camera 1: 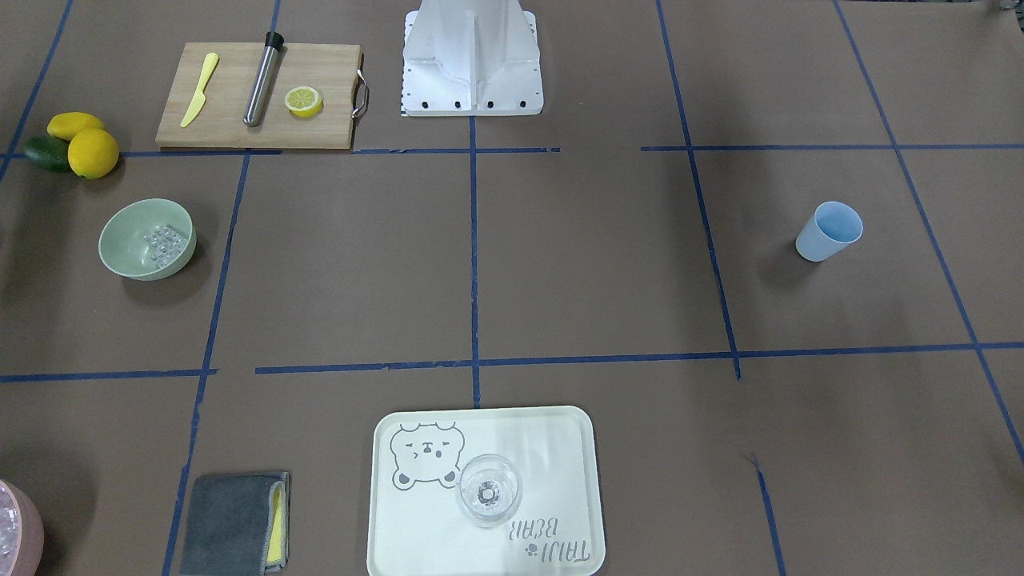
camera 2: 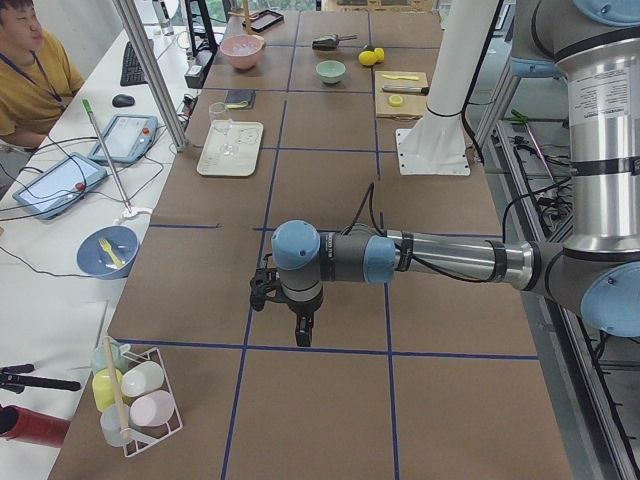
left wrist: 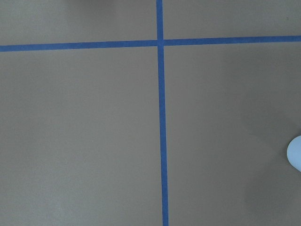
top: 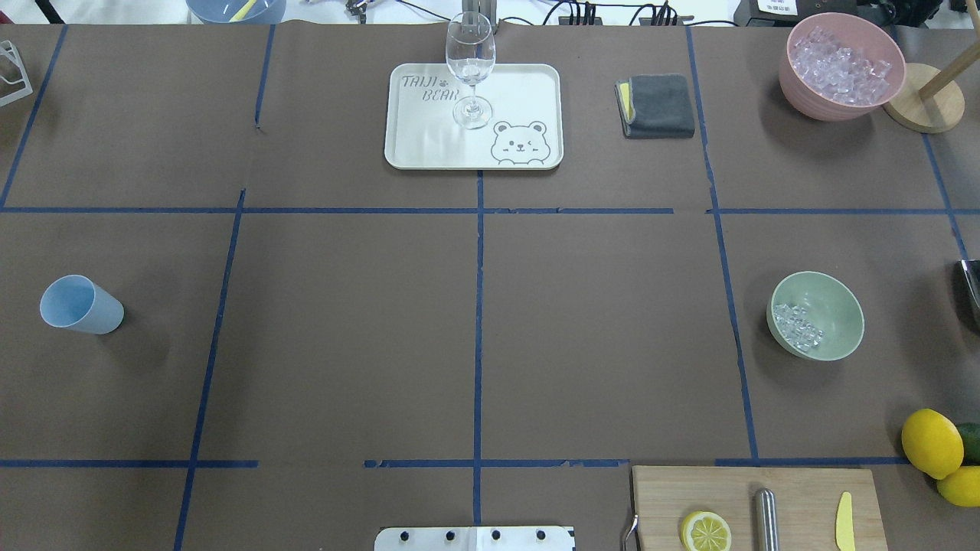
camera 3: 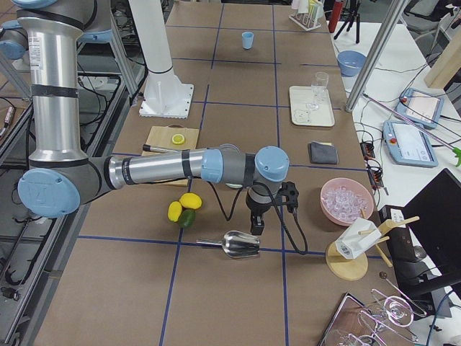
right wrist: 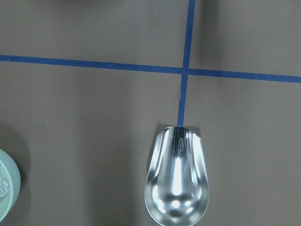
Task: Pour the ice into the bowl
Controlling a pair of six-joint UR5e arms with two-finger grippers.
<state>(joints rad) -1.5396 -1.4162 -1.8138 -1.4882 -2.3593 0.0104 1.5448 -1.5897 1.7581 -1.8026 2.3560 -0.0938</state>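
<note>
1. Across the bench (top: 344,321) lies brown paper, crossed by blue tape lines (top: 478,306). At the upper left of the left side view, a person (camera 2: 30,60) sits at a white desk.
2. At the right of the overhead view, the green bowl (top: 838,302) holds the ice (top: 798,327), heaped against its left wall.
3. At the upper right, a pink bowl (top: 811,103) is full of ice cubes.
4. At the left, a blue cup (top: 80,304) looks empty. At top centre, a clear glass (top: 470,57) stands on a tray (top: 429,145).
5. A metal scoop (right wrist: 177,176) lies empty on the bench.
6. The jaws of the left arm (camera 2: 440,258) and the jaws of the right arm (camera 3: 158,167) show only in the side views. I cannot tell how far open they are.
</note>
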